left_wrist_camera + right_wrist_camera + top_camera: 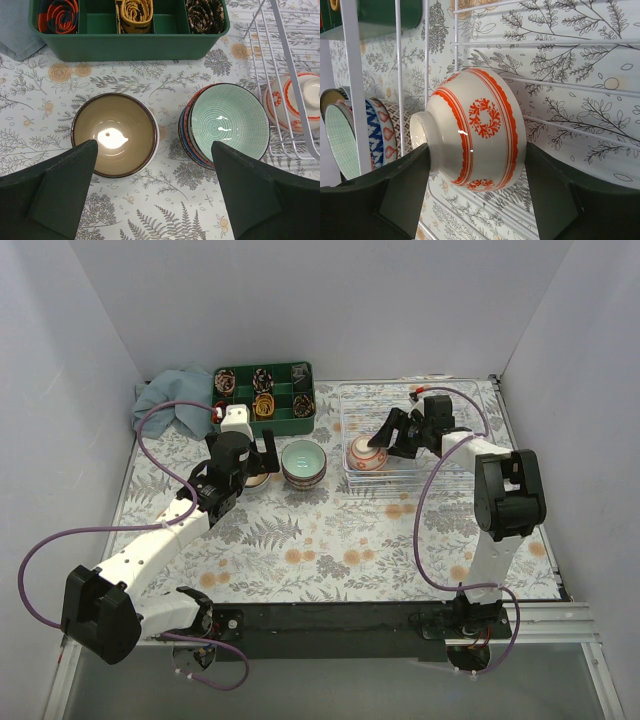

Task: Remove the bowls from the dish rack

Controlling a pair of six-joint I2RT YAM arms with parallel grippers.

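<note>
The white wire dish rack [440, 405] stands at the back right. One white bowl with red bands [366, 452] rests tilted on its wires, foot towards the rack's left side. My right gripper [385, 440] is closed on this bowl; in the right wrist view its fingers [395, 195] straddle this bowl [480, 125], one by the foot and one by the rim. Left of the rack stands a stack of bowls with a green one on top [303, 460]. A brown bowl [114, 134] sits beside the stack [227, 122]. My left gripper [155, 190] is open and empty above them.
A green compartment tray [265, 415] with rolled items stands at the back, and shows in the left wrist view [125, 47]. A blue cloth [165, 400] lies left of it. The rack's near-left corner [280, 60] is close to the stack. White walls enclose the table.
</note>
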